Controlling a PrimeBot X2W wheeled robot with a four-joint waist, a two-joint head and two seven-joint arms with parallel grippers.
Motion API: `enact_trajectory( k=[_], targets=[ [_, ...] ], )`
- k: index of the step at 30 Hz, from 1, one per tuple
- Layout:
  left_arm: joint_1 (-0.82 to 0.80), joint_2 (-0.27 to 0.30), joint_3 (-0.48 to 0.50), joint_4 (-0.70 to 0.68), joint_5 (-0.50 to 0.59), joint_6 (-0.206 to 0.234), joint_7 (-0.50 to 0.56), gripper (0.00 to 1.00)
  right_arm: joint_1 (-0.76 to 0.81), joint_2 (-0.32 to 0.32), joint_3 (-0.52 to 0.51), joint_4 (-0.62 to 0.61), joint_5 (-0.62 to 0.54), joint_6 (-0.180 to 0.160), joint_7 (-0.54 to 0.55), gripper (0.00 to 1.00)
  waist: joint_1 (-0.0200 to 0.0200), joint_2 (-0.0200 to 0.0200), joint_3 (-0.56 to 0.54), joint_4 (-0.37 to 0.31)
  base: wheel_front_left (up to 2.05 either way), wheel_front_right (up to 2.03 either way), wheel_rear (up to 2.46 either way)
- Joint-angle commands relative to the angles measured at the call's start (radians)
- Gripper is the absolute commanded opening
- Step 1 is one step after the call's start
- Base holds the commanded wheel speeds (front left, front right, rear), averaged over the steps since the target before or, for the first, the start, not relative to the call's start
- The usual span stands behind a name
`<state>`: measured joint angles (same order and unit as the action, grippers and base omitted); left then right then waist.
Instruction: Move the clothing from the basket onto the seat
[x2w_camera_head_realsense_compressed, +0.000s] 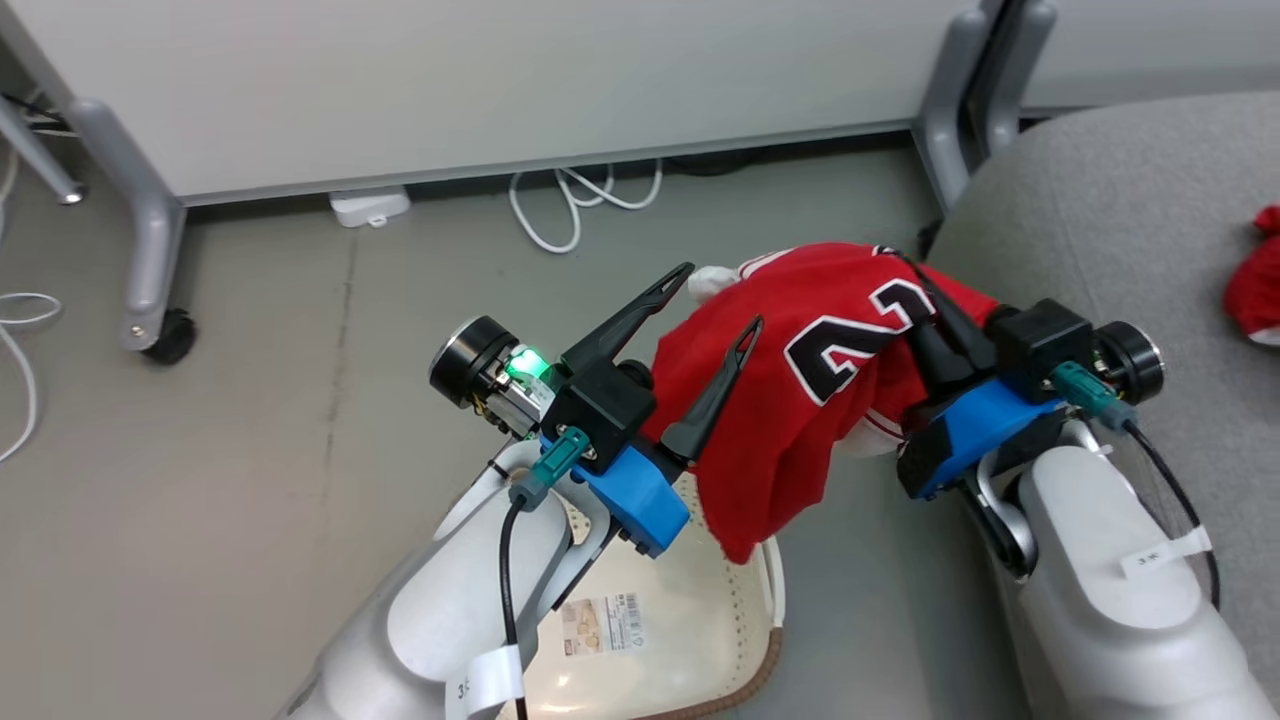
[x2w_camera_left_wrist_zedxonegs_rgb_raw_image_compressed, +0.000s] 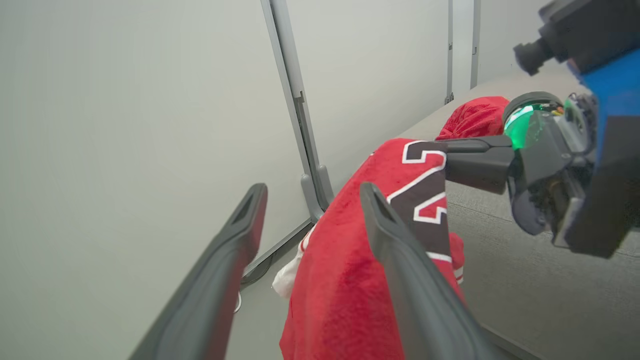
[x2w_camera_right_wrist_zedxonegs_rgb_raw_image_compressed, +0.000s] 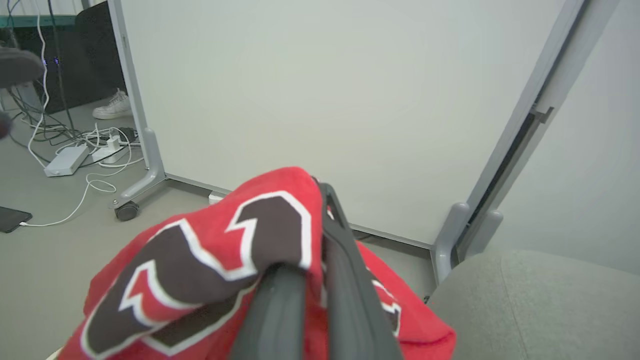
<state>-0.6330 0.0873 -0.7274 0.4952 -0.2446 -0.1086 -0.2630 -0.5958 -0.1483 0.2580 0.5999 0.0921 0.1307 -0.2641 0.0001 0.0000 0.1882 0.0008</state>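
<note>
Your left gripper (x2w_camera_head_realsense_compressed: 720, 295) stands wide open beside the jersey (x2w_camera_head_realsense_compressed: 800, 400), which your right gripper (x2w_camera_head_realsense_compressed: 915, 285) pinches near the seat's edge, so with one garment (x2w_camera_head_realsense_compressed: 1255, 290) on the seat (x2w_camera_head_realsense_compressed: 1100, 220), you likely have only this drop left.

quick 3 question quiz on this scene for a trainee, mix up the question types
1. True or false: the left gripper has its fingers closed on the jersey.
2. Where does the other red garment lie? A) in the left gripper B) on the seat C) in the right gripper
3. Fill in: the jersey hangs from the ____ gripper.
Key: 1 false, its fingers stand open beside the jersey. 2 B. 3 right.
</note>
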Motion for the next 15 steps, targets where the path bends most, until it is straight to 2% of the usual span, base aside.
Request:
enact_trajectory(
  k=[1,15],
  targets=[
    [-0.010,0.007,0.004,-0.005,0.005,-0.002,-0.003,1.00,0.014,-0.004,-0.013,-0.016,0.004,0.000,0.000,0.00,-0.0001,0.0000,0.030,-0.039,0.00,0.00,0.00],
    [-0.026,0.033,-0.005,-0.029,0.020,-0.017,-0.003,1.00,0.103,-0.008,-0.194,-0.200,0.006,0.000,0.000,0.00,-0.0001,0.0000,0.103,-0.206,0.00,0.00,0.00]
  ],
)
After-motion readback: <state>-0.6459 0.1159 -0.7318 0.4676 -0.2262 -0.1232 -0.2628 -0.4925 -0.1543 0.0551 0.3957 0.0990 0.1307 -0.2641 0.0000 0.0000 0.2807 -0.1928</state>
